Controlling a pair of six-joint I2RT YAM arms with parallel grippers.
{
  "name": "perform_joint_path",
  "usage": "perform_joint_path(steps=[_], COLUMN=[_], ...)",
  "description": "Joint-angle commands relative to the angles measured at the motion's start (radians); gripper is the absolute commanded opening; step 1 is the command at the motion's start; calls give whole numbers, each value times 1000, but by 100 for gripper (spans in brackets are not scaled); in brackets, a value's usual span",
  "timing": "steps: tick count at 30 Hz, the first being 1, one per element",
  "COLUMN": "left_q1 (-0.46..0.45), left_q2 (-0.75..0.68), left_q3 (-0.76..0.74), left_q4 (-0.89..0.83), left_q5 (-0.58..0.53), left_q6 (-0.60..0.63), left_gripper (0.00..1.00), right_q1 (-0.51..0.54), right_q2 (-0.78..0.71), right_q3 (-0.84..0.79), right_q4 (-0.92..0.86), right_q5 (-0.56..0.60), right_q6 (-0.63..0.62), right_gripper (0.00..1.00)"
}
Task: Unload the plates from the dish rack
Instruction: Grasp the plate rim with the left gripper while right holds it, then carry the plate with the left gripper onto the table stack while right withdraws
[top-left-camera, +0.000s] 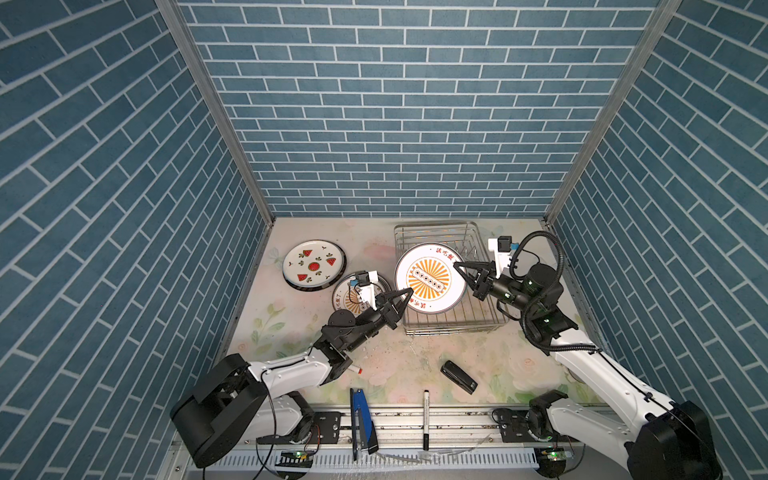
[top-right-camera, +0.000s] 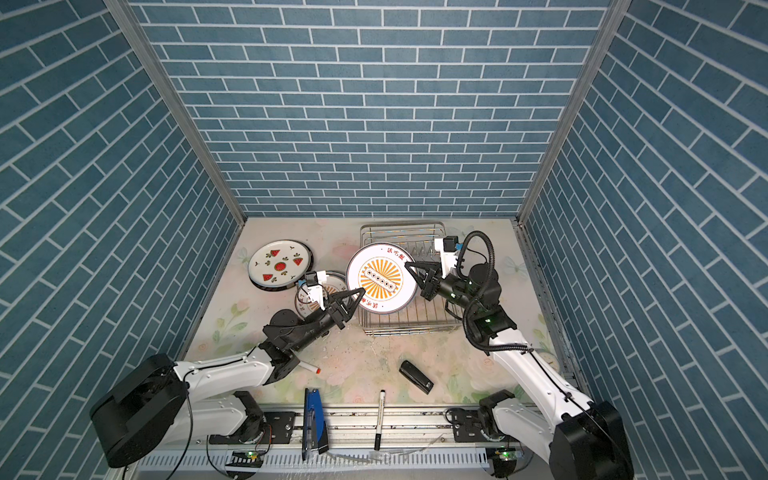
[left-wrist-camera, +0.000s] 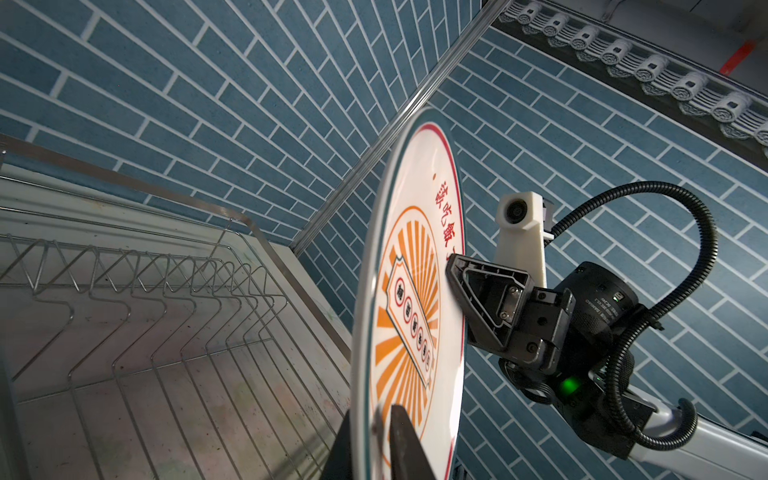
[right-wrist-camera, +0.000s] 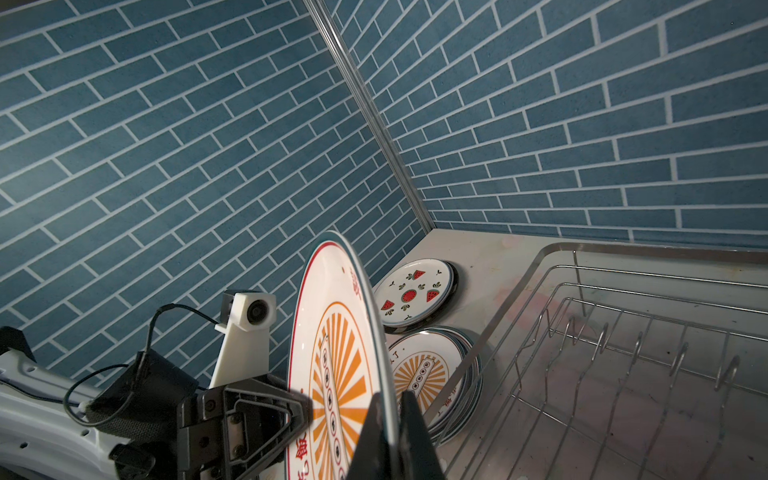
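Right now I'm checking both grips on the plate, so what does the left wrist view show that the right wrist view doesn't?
Only the left wrist view: the right gripper closed on the rim of the plate. Only the right wrist view: the left gripper closed on the opposite rim, plus a watermelon plate and a stack of sunburst plates on the table outside the rack. Both: the sunburst plate held on edge, the rack's bare prongs, and the blue brick walls.

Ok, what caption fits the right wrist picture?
Left hand and right hand grip one sunburst plate by its rim, by the dish rack.
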Motion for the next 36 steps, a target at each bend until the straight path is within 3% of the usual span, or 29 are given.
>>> perform_joint_path(steps=[1, 7, 11, 16, 19, 24, 26, 29, 32, 36], left_q1=[-11, -11, -11, -7, 1, 13, 16, 38, 71, 88], left_q2=[12, 14, 14, 18, 24, 29, 45, 46, 46, 41], left_q3=[16, 21, 22, -7, -69, -47, -62, -71, -69, -95], left_q4=[0, -2, -14, 20, 137, 106, 161, 178, 153, 193], left_q5=[-13, -2, -6, -52, -103, -56, -65, -60, -37, -41], left_q6=[16, 9, 6, -54, -111, -149, -161, -180, -221, -235], left_gripper=[10, 8, 0, 0, 0, 0, 0, 0, 0, 0], right_q1=[1, 3, 2, 2, 2, 3, 3, 3, 3, 3], right_q2=[17, 66, 84, 91, 92, 113, 117, 111, 109, 112], right_q3=[13, 39, 57, 65, 77, 94, 97, 113, 134, 121], right_q4=[61, 42, -1, -19, -66, -83, -88, -153, -234, -204], right_q5=[-51, -79, -68, -71, -46, -57, -66, -15, 59, 61], right_q6=[37, 37, 19, 14, 2, -2, 0, 5, -15, -18], right_gripper=[0, 0, 0, 21, 25, 30, 41, 98, 99, 99])
